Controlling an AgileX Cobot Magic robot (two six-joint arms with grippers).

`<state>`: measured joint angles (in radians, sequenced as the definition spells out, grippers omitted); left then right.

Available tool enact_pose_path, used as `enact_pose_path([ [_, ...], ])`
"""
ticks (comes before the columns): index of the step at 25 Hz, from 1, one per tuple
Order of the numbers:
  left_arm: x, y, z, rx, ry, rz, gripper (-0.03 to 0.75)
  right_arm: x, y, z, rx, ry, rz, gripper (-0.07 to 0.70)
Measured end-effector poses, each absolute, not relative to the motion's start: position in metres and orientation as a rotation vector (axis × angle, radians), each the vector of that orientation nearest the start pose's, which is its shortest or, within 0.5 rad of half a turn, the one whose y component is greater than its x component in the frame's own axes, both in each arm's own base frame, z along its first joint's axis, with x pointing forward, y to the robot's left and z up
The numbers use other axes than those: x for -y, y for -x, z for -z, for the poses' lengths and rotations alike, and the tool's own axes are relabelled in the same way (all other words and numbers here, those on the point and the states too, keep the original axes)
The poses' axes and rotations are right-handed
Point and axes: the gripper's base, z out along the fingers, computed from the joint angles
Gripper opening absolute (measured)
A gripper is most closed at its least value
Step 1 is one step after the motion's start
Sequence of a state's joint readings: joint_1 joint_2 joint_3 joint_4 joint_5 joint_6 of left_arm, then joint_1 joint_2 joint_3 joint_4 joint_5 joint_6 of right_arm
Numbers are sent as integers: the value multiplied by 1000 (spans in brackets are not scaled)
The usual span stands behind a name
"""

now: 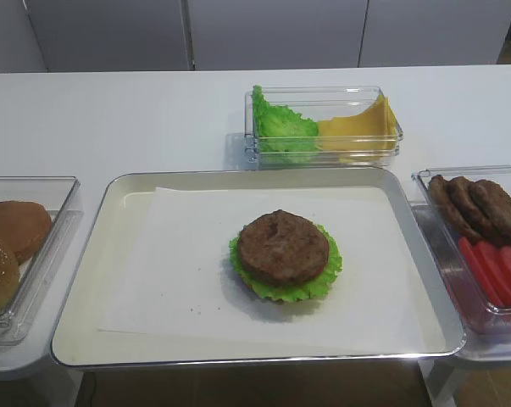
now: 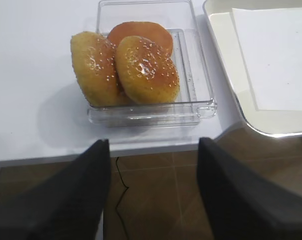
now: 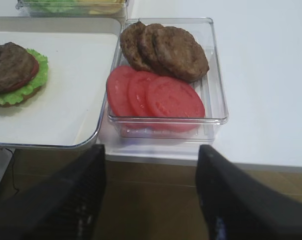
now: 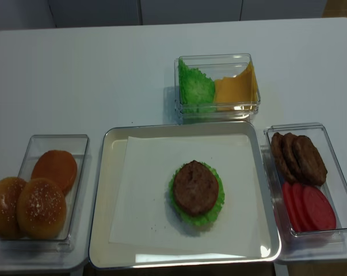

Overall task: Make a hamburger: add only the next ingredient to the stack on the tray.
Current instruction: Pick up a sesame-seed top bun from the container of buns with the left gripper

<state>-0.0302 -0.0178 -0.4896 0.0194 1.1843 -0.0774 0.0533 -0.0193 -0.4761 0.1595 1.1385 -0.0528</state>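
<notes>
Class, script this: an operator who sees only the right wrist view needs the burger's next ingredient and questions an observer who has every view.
Operator: I see patties and tomato. Where is a seeded bun top?
Observer: A sesame bun top lies in the clear box left of the tray.
Operator: Is the left end effector holding anything?
Observer: No. The left end effector is open and empty, short of that box.

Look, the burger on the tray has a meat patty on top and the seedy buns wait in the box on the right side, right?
Not quite: the sesame buns wait in the clear box on the left, as the high view shows. The patty does top the stack on the tray.
</notes>
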Motion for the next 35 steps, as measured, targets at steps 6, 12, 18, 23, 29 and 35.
enact_pose_path([
  [6, -2, 12, -265, -2160, 53, 38, 409, -13, 10, -265, -2118, 127, -194, 435],
  [12, -2, 12, -265, -2160, 56, 40, 427, -13, 10, -265, -2118, 122, -196, 434],
  [18, -3, 16, -277, -2110, 52, 27, 533, -13, 10, -265, -2118, 122, -196, 433],
  [23, -4, 2, -301, -2170, 57, 7, 533, -13, 10, -265, -2118, 122, -196, 433],
  [29, -17, -36, -334, -2325, 221, -150, 507, -13, 10, -265, -2118, 122, -196, 432],
  [35, -14, -91, -338, -2514, 238, -155, 503, -13, 10, -265, -2118, 122, -196, 432],
])
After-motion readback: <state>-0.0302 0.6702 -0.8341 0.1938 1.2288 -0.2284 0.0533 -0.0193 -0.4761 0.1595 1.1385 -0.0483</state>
